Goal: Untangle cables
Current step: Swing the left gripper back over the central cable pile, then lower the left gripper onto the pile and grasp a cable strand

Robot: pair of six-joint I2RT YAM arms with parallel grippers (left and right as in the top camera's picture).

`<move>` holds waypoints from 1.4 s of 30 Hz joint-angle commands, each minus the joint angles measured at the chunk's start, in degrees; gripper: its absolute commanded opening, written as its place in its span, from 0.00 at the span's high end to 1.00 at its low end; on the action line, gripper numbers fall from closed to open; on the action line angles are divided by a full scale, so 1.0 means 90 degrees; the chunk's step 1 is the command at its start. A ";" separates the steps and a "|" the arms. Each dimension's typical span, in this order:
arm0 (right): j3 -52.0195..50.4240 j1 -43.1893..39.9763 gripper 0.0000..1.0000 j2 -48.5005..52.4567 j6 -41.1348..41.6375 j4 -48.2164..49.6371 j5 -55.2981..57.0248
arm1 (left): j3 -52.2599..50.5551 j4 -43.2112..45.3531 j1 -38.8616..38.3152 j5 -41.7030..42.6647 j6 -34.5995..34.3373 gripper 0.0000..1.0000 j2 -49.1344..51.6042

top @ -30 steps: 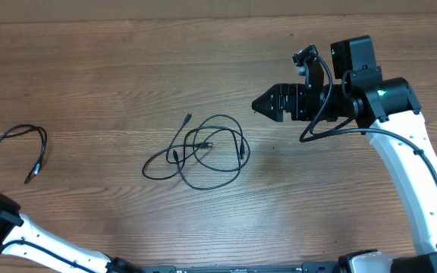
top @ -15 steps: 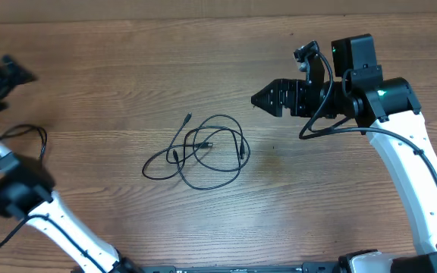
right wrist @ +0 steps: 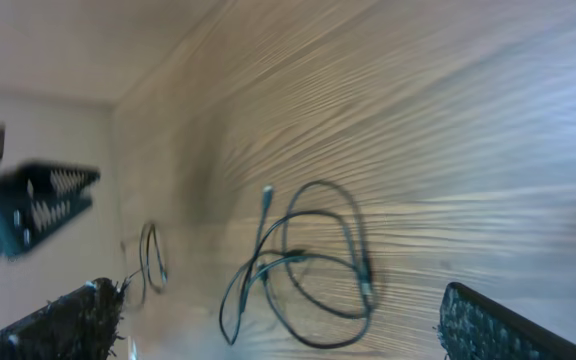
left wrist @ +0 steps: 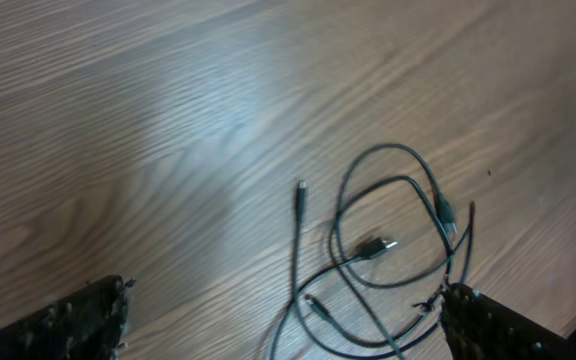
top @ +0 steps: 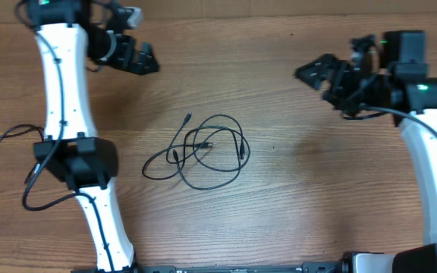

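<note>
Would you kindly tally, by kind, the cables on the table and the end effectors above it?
Tangled cables: 2, as best I can trace them
Lone cable: 1
End effectors: 2 (left end effector, right end effector)
Total: 5

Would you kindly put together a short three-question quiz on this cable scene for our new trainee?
1. True or false: the left gripper is shut on the tangled cables.
2. Where do the tangled cables lie? A) flat on the table, near its middle; B) draped over a robot arm; C) hanging over the table's edge.
3. Fill in: the left gripper and the right gripper both have their jaws ____.

Key: 1 false, it hovers apart from them, holding nothing; 2 A; 3 open.
</note>
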 commanded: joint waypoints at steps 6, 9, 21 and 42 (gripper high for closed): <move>0.0202 -0.0901 0.00 -0.0046 -0.0576 -0.0627 -0.0165 | 0.0007 -0.0034 -0.1149 -0.1370 -0.0925 0.00 -0.0384; 0.0202 -0.0957 0.00 -0.0046 -0.0585 -0.0697 -0.0148 | -0.0005 -0.0036 -0.1401 -0.1632 -0.1222 0.00 -0.0653; 0.0202 -0.0957 0.00 -0.0046 -0.0583 -0.0702 -0.0148 | -0.3150 -0.0034 -0.2069 -0.2628 -0.2254 0.00 -0.2803; 0.0202 -0.0957 0.00 -0.0046 -0.0583 -0.0692 -0.0151 | -0.8320 0.2387 -0.2487 -0.2463 -0.2574 0.00 -0.5858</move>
